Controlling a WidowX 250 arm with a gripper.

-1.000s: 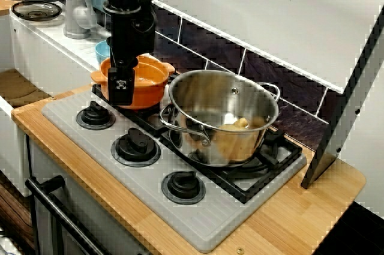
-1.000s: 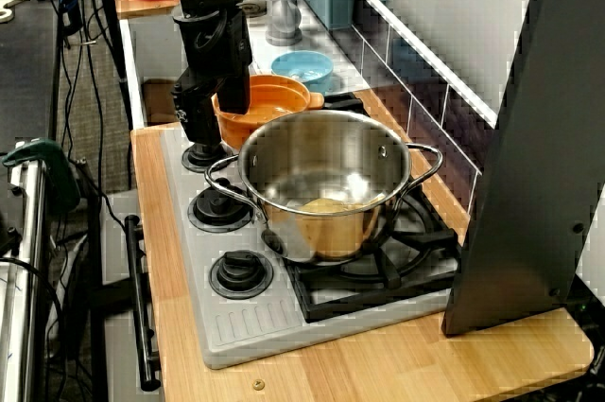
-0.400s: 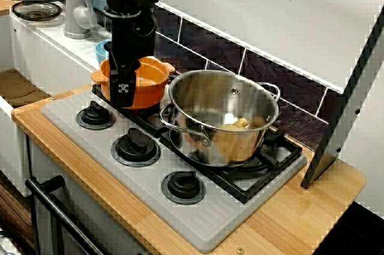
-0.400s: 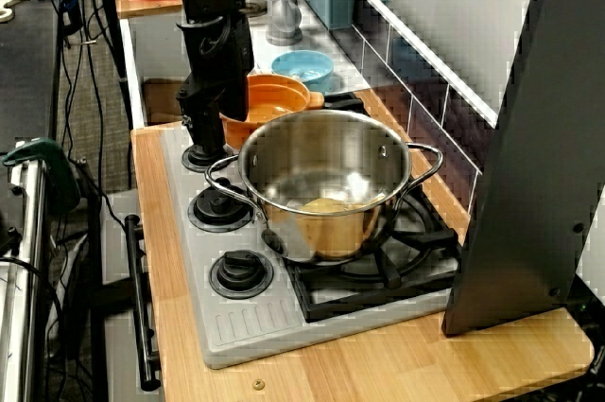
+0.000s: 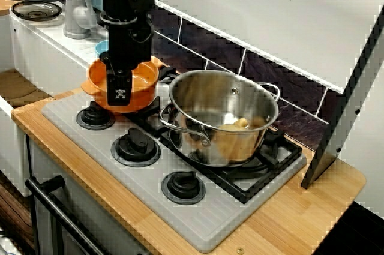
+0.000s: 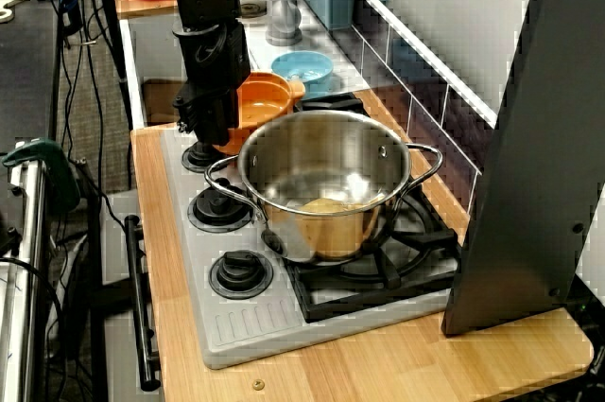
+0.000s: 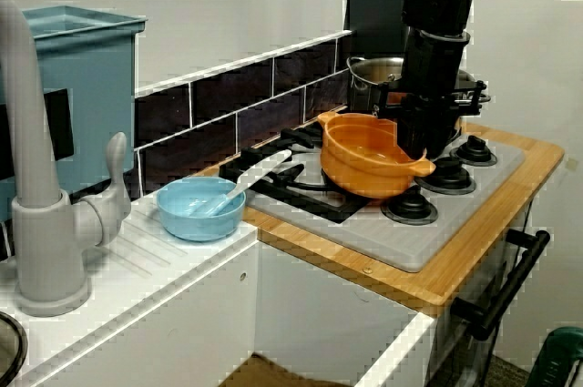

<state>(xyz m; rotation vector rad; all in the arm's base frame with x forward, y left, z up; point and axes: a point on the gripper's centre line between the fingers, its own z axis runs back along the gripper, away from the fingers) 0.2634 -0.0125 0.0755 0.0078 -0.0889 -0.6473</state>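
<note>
A: Over the left end of the grey stove (image 5: 204, 222), at ten o'clock from the big stainless steel pot (image 5: 225, 117), where's the round orange two-handled pot (image 5: 144, 90)?

B: Resting there, jaws clamped on its near rim. I judge it still on the black grate (image 5: 270, 168) and not lifted. Its mouth faces up. In the front view, the handle axis runs eight to two o'clock.

A steel pot (image 5: 223, 138) sits on the hob (image 5: 207, 222), blue bowl (image 7: 199, 209) by faucet (image 7: 32, 178).

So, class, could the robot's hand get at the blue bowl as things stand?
Probably not yet: the hand is shut on the rim of the orange pot. Otherwise the way looks free; the blue bowl sits uncovered on the white counter.
</note>
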